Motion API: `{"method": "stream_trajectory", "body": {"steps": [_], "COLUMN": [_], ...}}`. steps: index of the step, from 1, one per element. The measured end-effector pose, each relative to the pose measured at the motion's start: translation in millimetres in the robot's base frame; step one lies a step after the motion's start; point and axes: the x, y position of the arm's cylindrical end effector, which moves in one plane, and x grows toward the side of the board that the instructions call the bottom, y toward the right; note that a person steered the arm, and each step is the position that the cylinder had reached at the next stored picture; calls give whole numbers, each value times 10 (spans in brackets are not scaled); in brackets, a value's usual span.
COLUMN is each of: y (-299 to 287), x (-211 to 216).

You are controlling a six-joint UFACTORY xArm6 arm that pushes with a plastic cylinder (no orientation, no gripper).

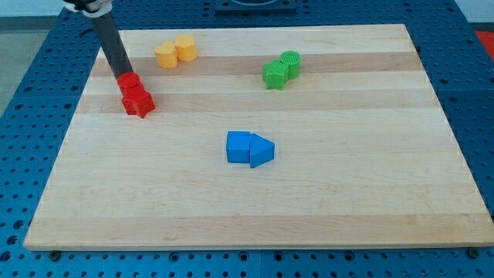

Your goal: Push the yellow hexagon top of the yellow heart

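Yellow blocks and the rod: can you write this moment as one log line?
my tip: at red blocks, top edge | yellow hexagon: touching yellow heart, on its right | push: not started

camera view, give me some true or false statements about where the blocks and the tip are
1. My tip is at the red blocks, near the view's top left. True.
2. The two yellow blocks sit apart at opposite board edges. False: they touch, side by side near the view's top.
3. The blue blocks lie near the middle of the board. True.
4. The green blocks are at the view's bottom left. False: they are toward the view's top, right of centre.
5. My tip touches a yellow block. False: it is left of them, by the red ones.
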Motion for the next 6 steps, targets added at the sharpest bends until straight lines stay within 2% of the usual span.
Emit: {"method": "stream_trajectory", "body": {"steps": [1,3,4,6], "y": [137,888,1119,1191], "x": [3,2,-124,-642]}}
